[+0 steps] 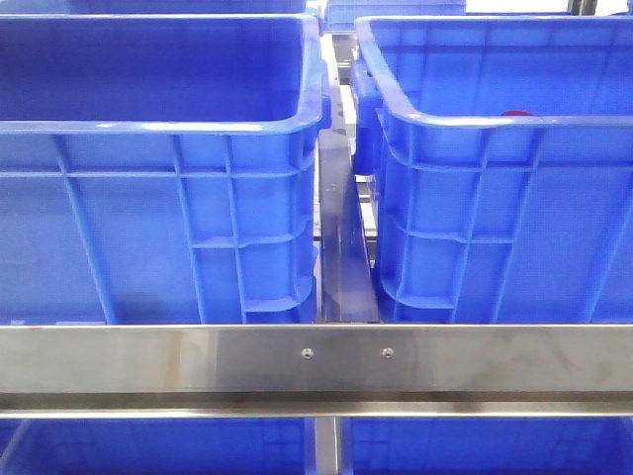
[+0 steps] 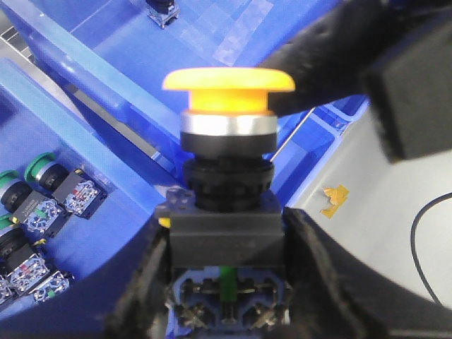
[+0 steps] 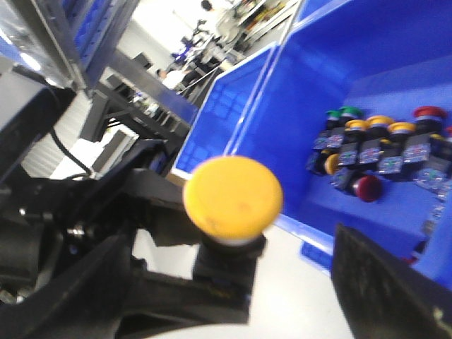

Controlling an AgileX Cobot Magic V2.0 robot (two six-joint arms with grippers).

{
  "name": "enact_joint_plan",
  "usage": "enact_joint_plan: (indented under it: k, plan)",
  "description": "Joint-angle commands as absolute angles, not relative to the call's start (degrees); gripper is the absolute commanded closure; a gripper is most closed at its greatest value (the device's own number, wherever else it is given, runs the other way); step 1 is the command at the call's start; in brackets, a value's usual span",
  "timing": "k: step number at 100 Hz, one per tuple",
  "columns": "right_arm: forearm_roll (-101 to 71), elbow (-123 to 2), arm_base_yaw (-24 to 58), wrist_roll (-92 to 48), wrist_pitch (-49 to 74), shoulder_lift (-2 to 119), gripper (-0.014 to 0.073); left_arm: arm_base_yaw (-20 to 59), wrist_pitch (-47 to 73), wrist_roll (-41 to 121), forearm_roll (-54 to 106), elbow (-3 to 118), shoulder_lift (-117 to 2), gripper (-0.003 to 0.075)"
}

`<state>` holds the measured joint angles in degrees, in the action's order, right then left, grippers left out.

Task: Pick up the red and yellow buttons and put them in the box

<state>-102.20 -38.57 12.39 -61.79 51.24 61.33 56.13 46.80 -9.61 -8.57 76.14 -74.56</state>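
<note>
My left gripper [image 2: 226, 286] is shut on the black body of a yellow mushroom-head button [image 2: 227, 88] and holds it in the air over a pale surface. In the right wrist view the same yellow button [image 3: 233, 196] sits between the wide-apart fingers of my right gripper [image 3: 233, 300], which is open. Neither right finger [image 2: 318, 60] is against the yellow cap. A blue box [image 3: 311, 78] holds several red, yellow and green buttons [image 3: 381, 152]. The front view shows two blue boxes [image 1: 148, 218] [image 1: 495, 218], a red sliver [image 1: 516, 114] at the right one's rim, and no gripper.
A steel rail [image 1: 316, 361] crosses in front of the boxes, with a narrow gap [image 1: 341, 228] between them. Green-capped buttons [image 2: 39, 205] lie in a blue crate under the left gripper. Yellow tape [image 2: 335, 194] and a black cable [image 2: 424, 240] lie on the pale surface.
</note>
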Motion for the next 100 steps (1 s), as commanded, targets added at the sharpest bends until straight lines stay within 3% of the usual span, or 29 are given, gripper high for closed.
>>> enact_joint_plan:
  k: [1, 36, 57, 86, 100]
  plan:
    - [-109.9, -41.7, 12.2, -61.6, 55.5, 62.4, -0.0008, 56.5, 43.4, -9.7, -8.7, 77.9, -72.6, 0.0739]
    - [-109.9, -46.0, 12.4, -61.5, 59.8, 67.9, 0.0012, 56.5, 43.4, -9.7, -8.6, 77.9, -72.6, 0.0739]
    - [-109.9, -47.7, 12.7, -61.5, 60.9, 69.8, 0.0134, 56.5, 43.4, -9.7, -8.6, 77.9, -72.6, 0.0739]
    - [-109.0, -47.7, 13.5, -61.5, 61.1, 69.9, 0.0399, 56.5, 43.4, -9.7, -8.6, 77.9, -72.6, 0.0739]
    - [-109.0, -47.7, 13.5, -61.5, 61.5, 69.9, 0.0412, 56.5, 43.5, -9.7, -8.6, 77.9, -72.6, 0.0710]
